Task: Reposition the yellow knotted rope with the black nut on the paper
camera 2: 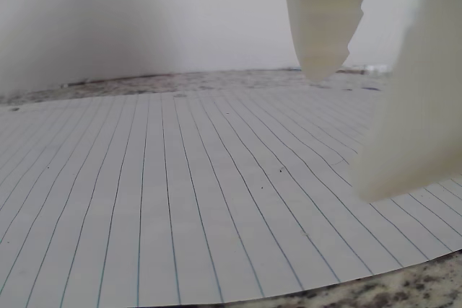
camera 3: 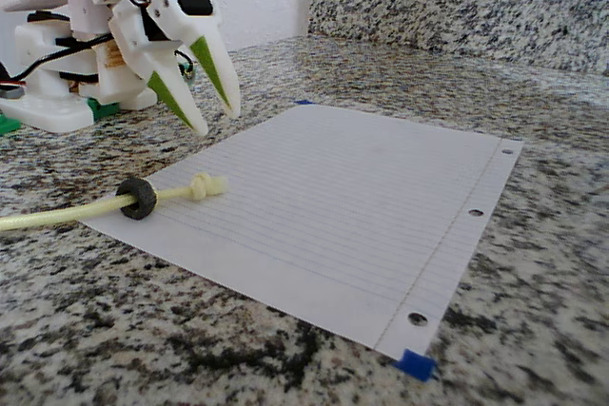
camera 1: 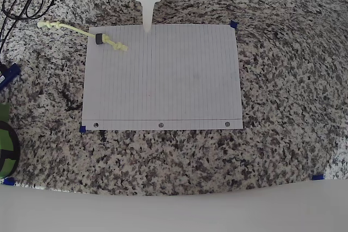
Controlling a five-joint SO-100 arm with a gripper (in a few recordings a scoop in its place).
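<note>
The yellow knotted rope (camera 1: 70,29) lies slanted over the paper's top left corner in the overhead view. One knotted end (camera 1: 117,45) rests on the sheet; the other end is on the granite. The black nut (camera 1: 99,38) sits on the cord right at the paper's (camera 1: 163,80) left edge. From the fixed view, the nut (camera 3: 139,198) and end knot (camera 3: 205,185) lie just below my gripper (camera 3: 217,121). The gripper hovers open and empty over the sheet's far edge (camera 1: 147,25), to the right of the rope. The wrist view has both white fingers (camera 2: 325,27) above lined paper (camera 2: 180,200).
Black cables (camera 1: 16,4) loop at the top left of the granite counter. Blue tape bits (camera 1: 234,24) mark the paper's corners. A green and black object (camera 1: 5,145) sits at the left edge. The arm's base (camera 3: 57,92) and a granite backsplash (camera 3: 457,11) stand behind.
</note>
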